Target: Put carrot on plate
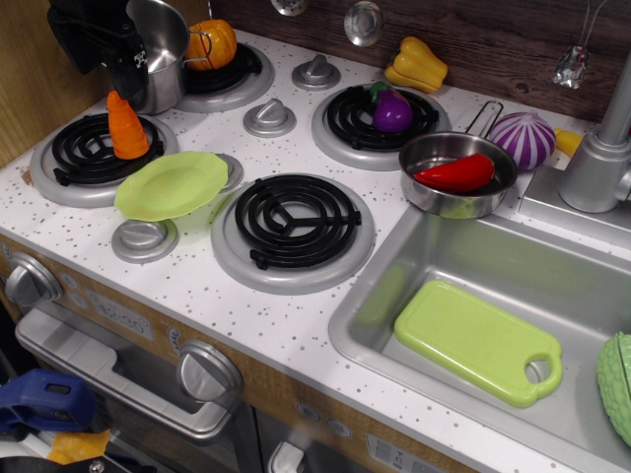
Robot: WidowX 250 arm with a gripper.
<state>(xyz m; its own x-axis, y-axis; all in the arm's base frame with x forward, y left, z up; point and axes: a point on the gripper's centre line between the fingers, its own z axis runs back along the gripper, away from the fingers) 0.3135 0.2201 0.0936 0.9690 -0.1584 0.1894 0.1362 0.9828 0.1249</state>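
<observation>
The orange cone-shaped carrot stands upright on the left burner, narrow end up. My black gripper hangs directly above it at the top left, its fingertips right at the carrot's tip. The dark fingers blend together, so I cannot tell whether they are open or closed on the tip. The light-green round plate lies just right of and in front of the carrot, between the left burner and the front middle burner.
A silver pot stands right behind the gripper. An orange pumpkin toy sits on the back-left burner, a purple eggplant on the back-right one. A pan holds a red pepper. The sink holds a lime cutting board.
</observation>
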